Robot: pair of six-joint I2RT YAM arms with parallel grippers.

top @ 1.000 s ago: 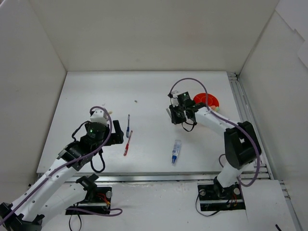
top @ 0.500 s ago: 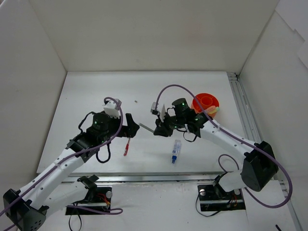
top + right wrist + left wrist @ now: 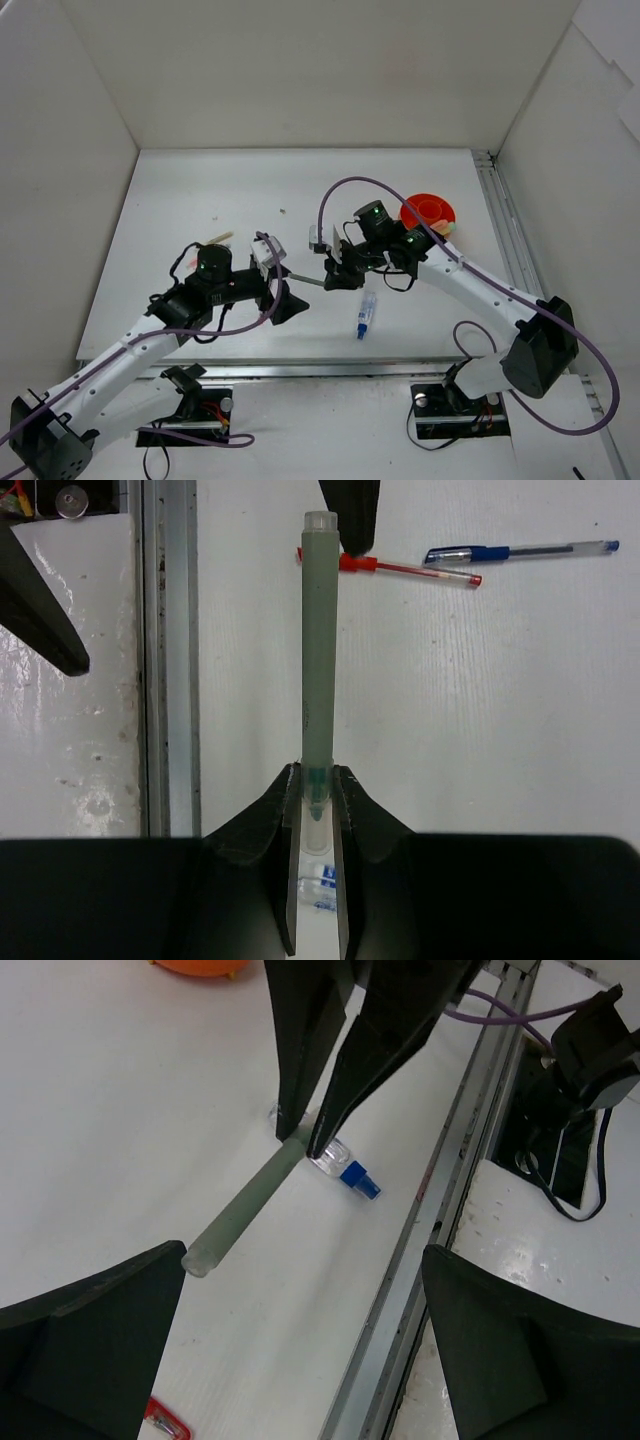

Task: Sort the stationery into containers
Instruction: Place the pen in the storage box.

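This is a robotics lab bench, set up as a closed test cell. Plain white panels [image 3: 320, 70] stand beyond the left gripper [image 3: 285, 290] and right gripper [image 3: 330, 278] and out to either side of them, boxing in a white tabletop [image 3: 200, 190]. Behind the grippers, toward the arm bases, an aluminium rail [image 3: 300, 370] edges the tabletop. A second rail [image 3: 500, 220] runs to the right of the right gripper. The arms [image 3: 480, 290] are bolted to black base plates [image 3: 195, 420] there, with purple cables [image 3: 340, 190] looped loose along them and exposed wiring [image 3: 215, 415] at the mounts.
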